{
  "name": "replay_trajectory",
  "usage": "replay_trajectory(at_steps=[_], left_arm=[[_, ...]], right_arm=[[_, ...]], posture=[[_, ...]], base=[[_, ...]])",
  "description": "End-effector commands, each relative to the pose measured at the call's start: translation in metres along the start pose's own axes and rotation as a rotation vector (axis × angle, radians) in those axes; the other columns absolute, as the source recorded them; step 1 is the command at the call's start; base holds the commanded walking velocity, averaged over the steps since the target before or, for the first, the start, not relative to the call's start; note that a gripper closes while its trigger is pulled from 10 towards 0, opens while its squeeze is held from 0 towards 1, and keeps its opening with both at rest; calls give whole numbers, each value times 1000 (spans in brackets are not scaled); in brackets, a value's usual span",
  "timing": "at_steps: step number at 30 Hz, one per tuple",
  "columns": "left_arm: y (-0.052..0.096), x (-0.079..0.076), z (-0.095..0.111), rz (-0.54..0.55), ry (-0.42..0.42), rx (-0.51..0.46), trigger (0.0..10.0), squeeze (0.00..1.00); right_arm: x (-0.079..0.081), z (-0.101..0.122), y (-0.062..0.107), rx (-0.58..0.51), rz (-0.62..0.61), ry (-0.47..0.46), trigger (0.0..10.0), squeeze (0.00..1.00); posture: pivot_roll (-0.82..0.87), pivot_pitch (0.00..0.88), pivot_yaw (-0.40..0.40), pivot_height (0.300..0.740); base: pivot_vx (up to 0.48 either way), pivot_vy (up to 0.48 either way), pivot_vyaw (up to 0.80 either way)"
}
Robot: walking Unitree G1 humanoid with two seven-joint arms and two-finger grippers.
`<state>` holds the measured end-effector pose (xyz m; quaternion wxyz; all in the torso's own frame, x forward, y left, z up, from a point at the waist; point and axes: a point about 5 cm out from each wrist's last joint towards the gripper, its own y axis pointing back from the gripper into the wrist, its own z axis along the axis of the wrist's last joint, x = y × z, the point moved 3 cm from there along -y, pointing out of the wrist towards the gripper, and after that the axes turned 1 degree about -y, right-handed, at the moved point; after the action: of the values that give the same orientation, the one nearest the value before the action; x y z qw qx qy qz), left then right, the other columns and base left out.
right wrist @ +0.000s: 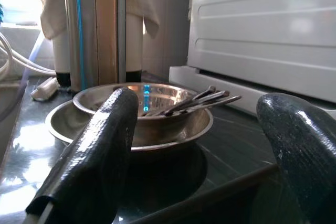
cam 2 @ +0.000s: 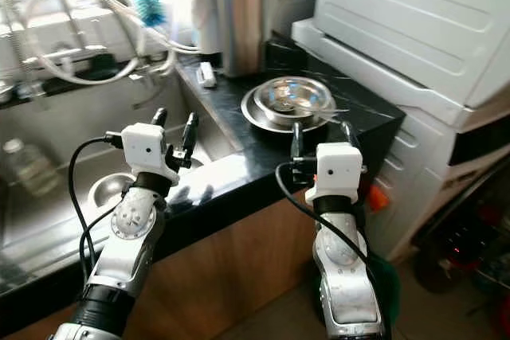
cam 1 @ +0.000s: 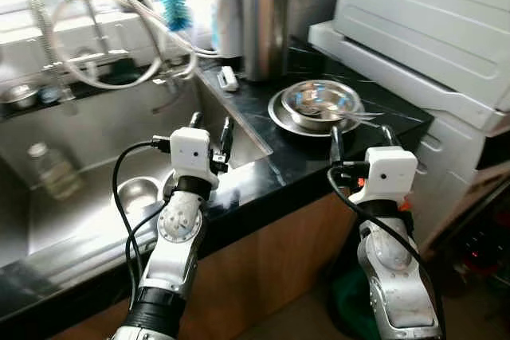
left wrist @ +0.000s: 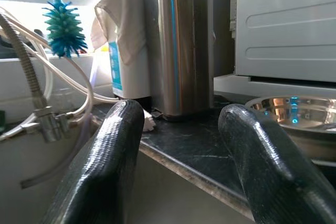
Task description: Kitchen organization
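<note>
Left gripper (cam 1: 210, 130): fingers spread, holding nothing, poised over the sink's (cam 1: 96, 137) right edge.
Right gripper (cam 1: 361, 138): fingers parted, empty, just short of the nested steel bowls (cam 1: 319, 106).
Bowls: on the black counter (cam 1: 279, 161), utensils (right wrist: 191, 101) resting inside.
Behind them: steel canister (cam 1: 265, 21), blue bottle brush (cam 1: 175, 5).
Sink bottom: a small bowl (cam 1: 137, 193) and a clear plastic bottle.

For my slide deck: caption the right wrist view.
Open right gripper faces stacked round steel bowls holding metal utensils on the black stone counter.
</note>
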<state>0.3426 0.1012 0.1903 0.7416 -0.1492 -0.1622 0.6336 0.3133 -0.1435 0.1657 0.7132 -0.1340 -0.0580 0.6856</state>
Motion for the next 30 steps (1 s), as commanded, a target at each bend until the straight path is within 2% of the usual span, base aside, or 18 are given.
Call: replay_trajectory(at_steps=[1,20,30], left_arm=[[0,6,0,11,-12,1,10000,0],[2,7,-1,14,-12,5,10000,0],[2,7,-2,16,-14,7,10000,0]], right_arm=[[7,-4,1,16,24,-14,10000,0],[8,-1,-1,-7,22,-33,10000,0],[4,-2,-3,-2,-2,-22,10000,0]], posture=[[-175,0,51,740],[-171,0,48,740],[-168,0,44,740]], base=[[0,0,0],[0,0,0],[0,0,0]])
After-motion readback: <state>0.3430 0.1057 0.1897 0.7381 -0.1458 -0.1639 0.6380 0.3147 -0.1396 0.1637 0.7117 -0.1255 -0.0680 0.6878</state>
